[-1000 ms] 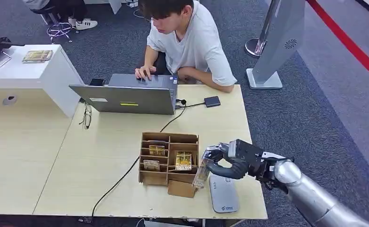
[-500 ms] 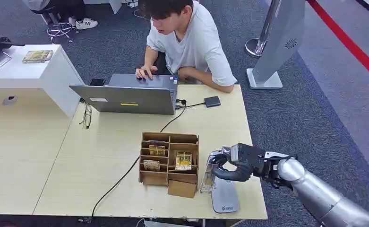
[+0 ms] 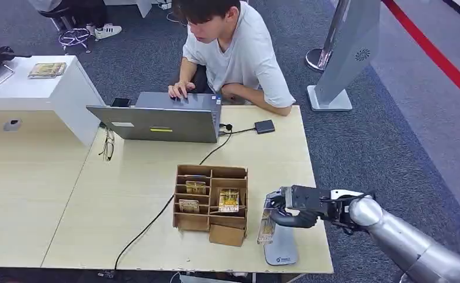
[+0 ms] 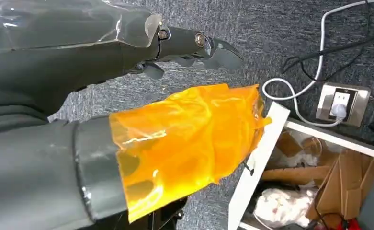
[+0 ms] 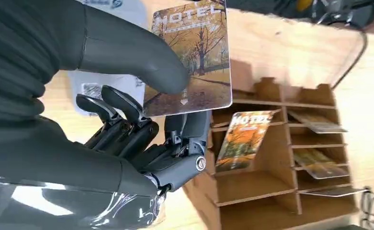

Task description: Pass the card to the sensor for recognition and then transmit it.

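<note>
While gripped between the thumb and fingers of the right hand point(image 3: 291, 207), the card point(image 3: 266, 227) stands on edge over the left edge of the grey sensor pad point(image 3: 280, 244), at the table's point(image 3: 127, 194) near right corner. In the right wrist view the card point(image 5: 190, 61) shows a printed autumn scene headed "HOTEL", the thumb point(image 5: 127, 50) pressing across its face and the darker fingers point(image 5: 122, 108) curled behind it.

Item, card rack point(image 3: 211, 200): brown, compartmented, just left of the held card, with further cards of the same print in its slots. A small brown box point(image 3: 226, 235) sits against its near side.

Item, left hand point(image 4: 189, 45): seen in the left wrist view over dark carpet, fingers stretched out and close together, nothing in them. An orange film wrapping point(image 4: 185, 139) covers the part of it nearest the camera.

Item, laptop point(image 3: 162, 121): grey, at the far side of the table, with a person in a white shirt point(image 3: 239, 53) seated behind it, one hand on the keyboard. A black cable point(image 3: 156, 218) runs from it past the rack to the near edge. Spectacles point(image 3: 108, 145) lie left of the laptop; a small dark device point(image 3: 264, 127) lies to its right.
</note>
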